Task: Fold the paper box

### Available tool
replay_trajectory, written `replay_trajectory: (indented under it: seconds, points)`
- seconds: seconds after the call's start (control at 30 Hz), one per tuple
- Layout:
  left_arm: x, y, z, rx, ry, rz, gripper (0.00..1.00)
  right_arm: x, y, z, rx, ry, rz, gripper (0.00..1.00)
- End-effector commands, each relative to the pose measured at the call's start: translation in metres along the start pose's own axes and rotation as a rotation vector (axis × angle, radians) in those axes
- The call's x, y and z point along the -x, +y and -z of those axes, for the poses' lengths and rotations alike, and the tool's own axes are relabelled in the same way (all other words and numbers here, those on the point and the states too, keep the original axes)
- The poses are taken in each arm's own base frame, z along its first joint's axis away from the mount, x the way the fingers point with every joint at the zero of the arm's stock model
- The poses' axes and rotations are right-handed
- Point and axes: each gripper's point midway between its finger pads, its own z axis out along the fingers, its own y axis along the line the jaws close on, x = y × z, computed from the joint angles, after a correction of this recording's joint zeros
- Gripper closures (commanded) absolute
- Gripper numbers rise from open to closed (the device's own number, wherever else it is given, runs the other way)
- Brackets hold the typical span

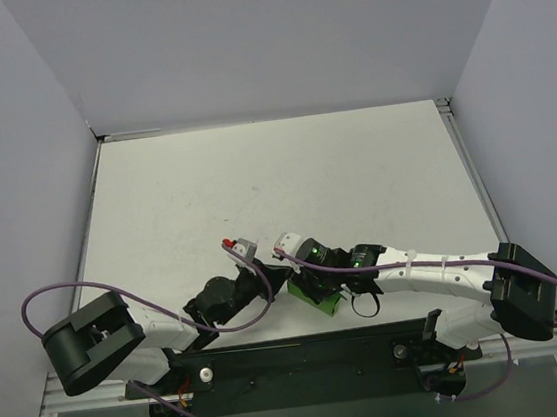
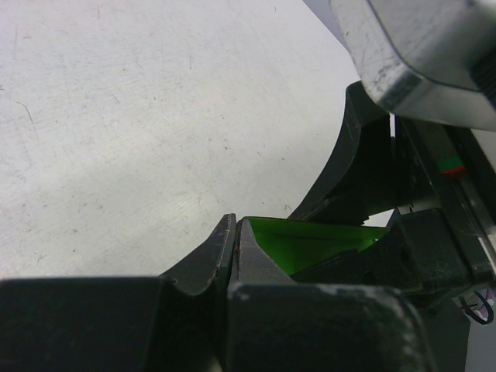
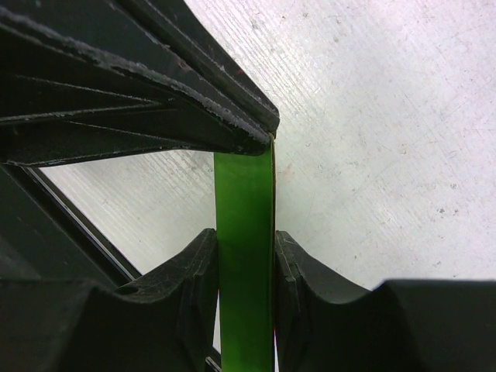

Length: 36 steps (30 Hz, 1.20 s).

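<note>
A robot lab bench (scuffed white table [image 1: 206,187], blank partition walls [image 1: 269,38] around it).

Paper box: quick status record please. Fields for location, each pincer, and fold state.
item: paper box, green thin card
location: near side of the table, between the two arms
right pincer: shut on the box, the box's narrow width clamped between its jaws
left pincer: shut, tips at the box's edge; cannot tell whether it pinches a flap
fold state: cannot tell, the arms cover most of the box in the top view
</note>
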Motion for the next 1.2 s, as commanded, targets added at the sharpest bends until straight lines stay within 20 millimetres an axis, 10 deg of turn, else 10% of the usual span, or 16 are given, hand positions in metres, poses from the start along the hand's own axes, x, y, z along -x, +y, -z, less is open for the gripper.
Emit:
replay_trajectory:
  seconds: [0.0,1.17]
  points:
    - [-0.033,0.013,0.011,0.037,0.108,0.005,1.0,0.014,-0.016,-0.002,-0.087,-0.059,-0.021,1.0]
    - [-0.062,0.032,0.024,0.115,0.185,0.015,1.0,0.02,-0.014,0.006,-0.07,-0.082,-0.042,1.0]
